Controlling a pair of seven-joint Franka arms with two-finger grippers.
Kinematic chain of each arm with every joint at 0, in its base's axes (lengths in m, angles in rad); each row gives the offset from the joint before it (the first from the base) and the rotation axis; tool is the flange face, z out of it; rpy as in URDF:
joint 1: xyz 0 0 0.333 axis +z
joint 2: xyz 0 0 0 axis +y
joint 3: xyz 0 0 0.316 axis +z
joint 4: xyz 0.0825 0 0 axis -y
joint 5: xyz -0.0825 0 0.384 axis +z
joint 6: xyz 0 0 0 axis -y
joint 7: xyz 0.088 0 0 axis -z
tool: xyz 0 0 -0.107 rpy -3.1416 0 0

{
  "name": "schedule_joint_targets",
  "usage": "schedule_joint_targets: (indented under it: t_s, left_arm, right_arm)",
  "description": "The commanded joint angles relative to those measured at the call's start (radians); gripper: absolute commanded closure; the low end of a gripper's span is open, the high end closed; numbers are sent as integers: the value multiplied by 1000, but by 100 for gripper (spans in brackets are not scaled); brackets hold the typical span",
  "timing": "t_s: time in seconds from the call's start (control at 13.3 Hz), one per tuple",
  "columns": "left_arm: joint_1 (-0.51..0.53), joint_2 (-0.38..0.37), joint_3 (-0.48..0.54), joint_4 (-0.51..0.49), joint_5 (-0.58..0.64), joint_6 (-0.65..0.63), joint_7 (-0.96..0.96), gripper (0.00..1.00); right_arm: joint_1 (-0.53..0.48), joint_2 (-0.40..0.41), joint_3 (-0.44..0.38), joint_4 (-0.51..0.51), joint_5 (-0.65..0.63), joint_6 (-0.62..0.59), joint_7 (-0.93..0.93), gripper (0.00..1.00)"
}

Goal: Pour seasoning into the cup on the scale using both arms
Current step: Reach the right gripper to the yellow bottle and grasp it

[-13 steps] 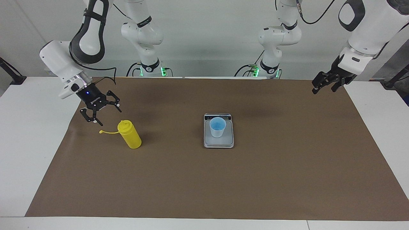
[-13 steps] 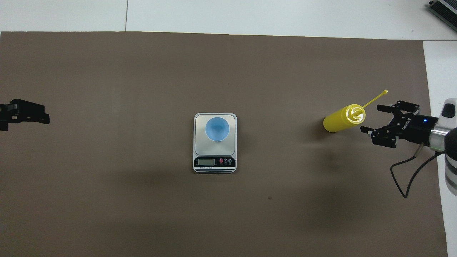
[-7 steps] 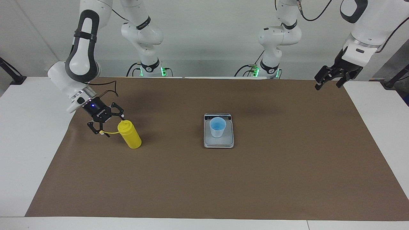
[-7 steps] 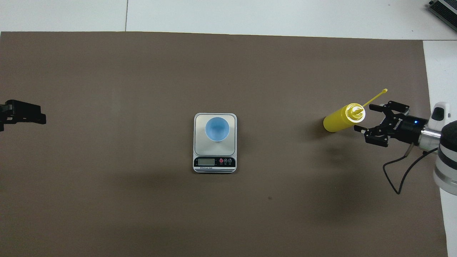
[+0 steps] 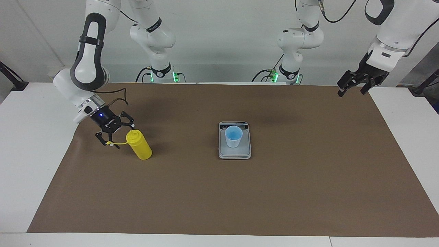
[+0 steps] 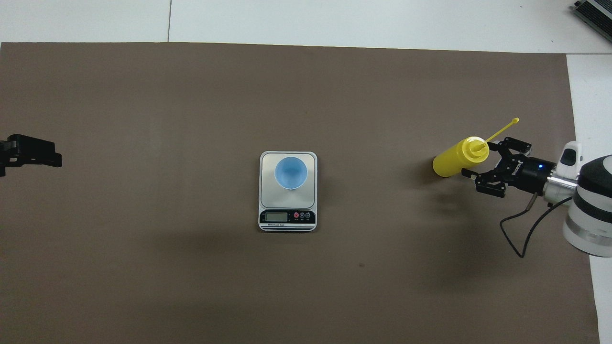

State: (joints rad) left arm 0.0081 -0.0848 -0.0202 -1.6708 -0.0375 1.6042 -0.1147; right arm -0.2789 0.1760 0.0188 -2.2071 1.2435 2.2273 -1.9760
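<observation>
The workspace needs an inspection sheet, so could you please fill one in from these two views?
Surface: brown mat over a white table.
Job's things: yellow bottle upright toward the right arm's end; blue cup on the scale, mid-mat.
Clutter: nothing seen.
Hands: right hand open at the bottle's top, not gripping; left hand open, waiting above the mat's corner.
Cables: black cable looping from the right wrist.
Surroundings: pale wall.

The cup point(image 5: 234, 136) stands on the scale point(image 5: 235, 153) mid-tabletop point(image 5: 34, 147). In the overhead view the squeeze bottle point(image 5: 139, 145) stands upright at the scale's three o'clock, well apart, toward the right arm's end, its cap strap point(image 5: 116, 142) pointing to two o'clock.
</observation>
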Motion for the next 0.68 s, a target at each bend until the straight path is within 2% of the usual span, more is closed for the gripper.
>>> schedule_joint_targets:
  t_s: [0.0,0.38,0.6]
  left_arm:
    - [9,-27,-4,-29,21,-1,6,0]
    - [9,-29,-6,-27,21,-1,4,0]
    - [9,-29,-4,-27,21,-4,4,0]
  right_arm:
    - [-2,22,3,1,50,-18,-63,0]
    - [53,25,6,0,115,-14,-60,0]
    - [52,28,4,1,116,-17,-61,0]
